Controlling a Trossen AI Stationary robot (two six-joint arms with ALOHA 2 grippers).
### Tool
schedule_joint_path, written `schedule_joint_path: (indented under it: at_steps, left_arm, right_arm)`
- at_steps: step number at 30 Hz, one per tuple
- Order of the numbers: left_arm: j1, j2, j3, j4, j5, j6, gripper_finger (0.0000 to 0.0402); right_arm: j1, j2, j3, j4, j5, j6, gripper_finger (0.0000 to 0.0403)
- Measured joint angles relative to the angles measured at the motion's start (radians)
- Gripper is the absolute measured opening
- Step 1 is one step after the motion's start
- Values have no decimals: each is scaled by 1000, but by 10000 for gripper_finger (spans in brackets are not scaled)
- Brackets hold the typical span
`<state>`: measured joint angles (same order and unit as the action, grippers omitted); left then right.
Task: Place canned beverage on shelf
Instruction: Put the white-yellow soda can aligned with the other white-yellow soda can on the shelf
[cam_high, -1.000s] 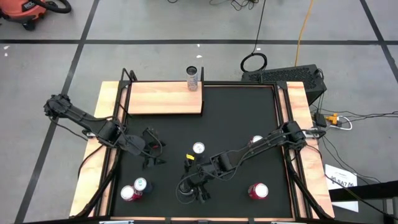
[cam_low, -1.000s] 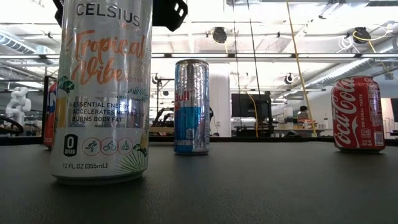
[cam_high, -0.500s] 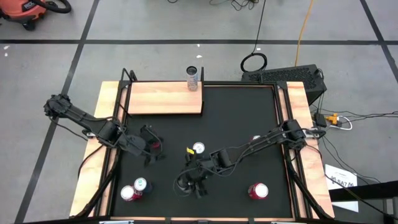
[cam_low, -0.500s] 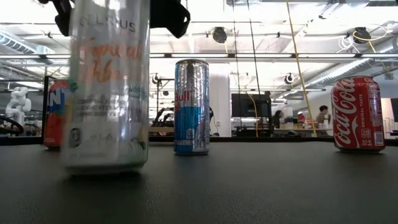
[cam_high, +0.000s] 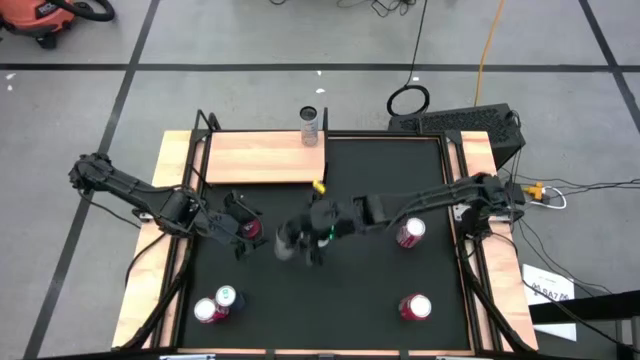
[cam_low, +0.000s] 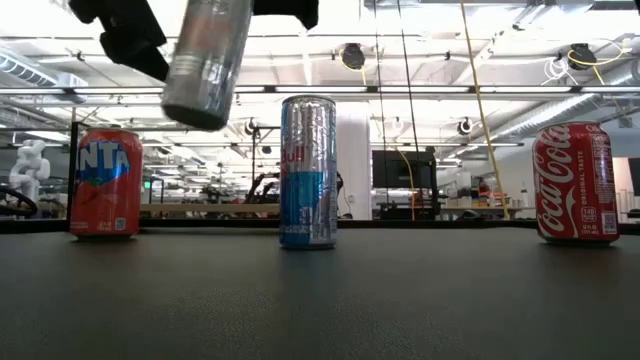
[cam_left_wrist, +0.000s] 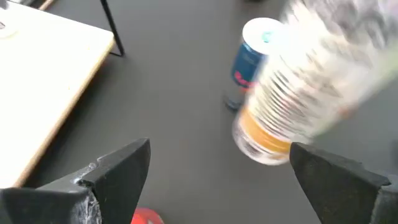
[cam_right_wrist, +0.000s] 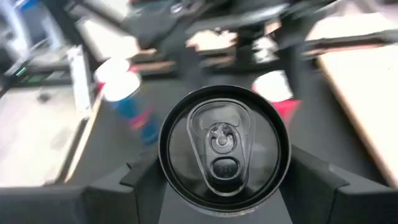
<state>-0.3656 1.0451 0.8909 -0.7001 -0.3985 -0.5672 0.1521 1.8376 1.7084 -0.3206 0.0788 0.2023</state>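
Black mat (cam_high: 330, 300) w/ scattered cans, right claw (cam_high: 300, 240) clenched on tilted can (cam_low: 205, 62), left claw (cam_high: 240, 232) spread.

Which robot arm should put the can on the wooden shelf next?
The right. The right gripper already holds the white can lifted off the mat, near the shelf. The left gripper is open and empty.

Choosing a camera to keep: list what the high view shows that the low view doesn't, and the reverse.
Only the high view: the shelf's whole top, a can on its corner, and the open left gripper over the mat. Only the low view: clear air under the lifted can, and a blue-and-silver can standing. Both: the right gripper shut on that lifted can, tilted.
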Motion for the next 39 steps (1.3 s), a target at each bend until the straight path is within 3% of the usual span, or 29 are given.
schedule_joint_path:
  at_steps: [12, 20, 31, 39]
  left_arm:
    - [213, -89, 0, -4, 32, 170, 386]
    - [363, -156, 0, 20, 135, 257, 386]
    - [476, -148, 0, 88, 161, 227, 386]
    - [518, -142, 0, 96, 106, 206, 386]
  right_arm:
    - [-185, -46, 1, 6, 34, 82, 237]
    - [-263, -45, 2, 27, 25, 61, 238]
    - [-404, -45, 2, 38, 22, -32, 239]
    - [-507, -7, 2, -24, -21, -111, 239]
